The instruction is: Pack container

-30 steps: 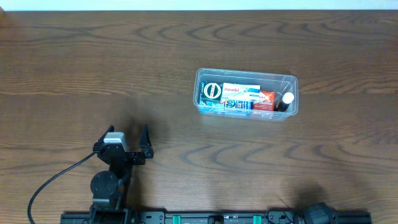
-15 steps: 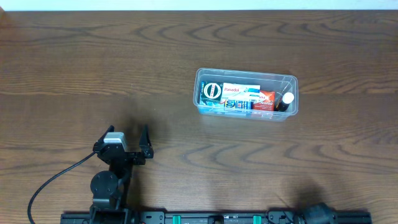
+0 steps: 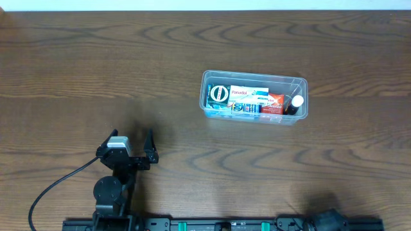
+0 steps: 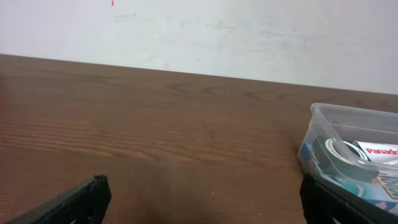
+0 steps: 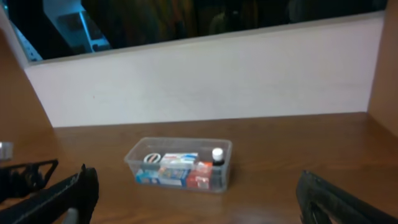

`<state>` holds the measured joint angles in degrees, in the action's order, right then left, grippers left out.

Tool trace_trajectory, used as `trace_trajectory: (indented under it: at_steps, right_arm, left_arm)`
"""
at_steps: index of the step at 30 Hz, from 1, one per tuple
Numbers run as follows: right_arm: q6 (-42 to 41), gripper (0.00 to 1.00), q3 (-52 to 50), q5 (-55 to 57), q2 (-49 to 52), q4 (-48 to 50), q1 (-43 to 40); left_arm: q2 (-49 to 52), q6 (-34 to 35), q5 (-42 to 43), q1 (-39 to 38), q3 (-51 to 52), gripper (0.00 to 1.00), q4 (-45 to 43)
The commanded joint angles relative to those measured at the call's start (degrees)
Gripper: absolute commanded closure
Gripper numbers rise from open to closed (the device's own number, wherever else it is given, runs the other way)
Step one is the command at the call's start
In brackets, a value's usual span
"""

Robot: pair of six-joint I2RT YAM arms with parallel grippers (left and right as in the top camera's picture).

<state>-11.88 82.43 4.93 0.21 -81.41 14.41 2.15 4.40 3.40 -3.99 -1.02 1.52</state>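
The container (image 3: pixel 257 120) stood on the desk (image 3: pixel 96 64), right of centre and well apart from both arms, with its long axis running left to right across the desk. It held a Panadol box (image 3: pixel 248 92), a round roll (image 3: pixel 218 94), a red carton (image 3: pixel 274 101) and a white-capped bottle (image 3: pixel 297 102). No loose item was seen outside it in any view. The left claw (image 3: pixel 133 142) hung well above the desk, spread wide and holding nothing. From it the container lay forward and well to the right, so that in the left wrist view only its near end (image 4: pixel 348 109) showed at the right margin. The right claw (image 5: pixel 196 186) was likewise spread wide and empty, its fingers at opposite edges of its own view. The right arm was drawn back to the front edge, barely showing from overhead. From the right claw the container (image 5: pixel 186 141) lay straight ahead, slightly left, presenting its long side. The left claw was plainly the nearer. In this inspector's judgement, the right arm had the squarer line of approach, and the packing appeared complete or nearly so.
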Motion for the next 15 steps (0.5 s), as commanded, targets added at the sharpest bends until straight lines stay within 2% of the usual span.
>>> trace_trajectory:
  at_steps: [1, 10, 15]
  right_arm:
    - [-1.8, 0.01, -7.0, -1.8, 0.3, 5.5, -0.2]
    - [-1.9, 0.01, -30.1, -9.8, 0.3, 30.4, -0.2]
    - [-2.3, 0.01, -42.1, -11.0, 0.3, 40.3, -0.2]
  left_arm:
    - [0.0, -0.7, -0.5, -0.3, 0.8, 0.02, 2.3]
    - [0.0, -0.7, -0.5, -0.3, 0.8, 0.02, 2.3]
    - [0.0, -0.7, -0.5, -0.3, 0.8, 0.02, 2.3]
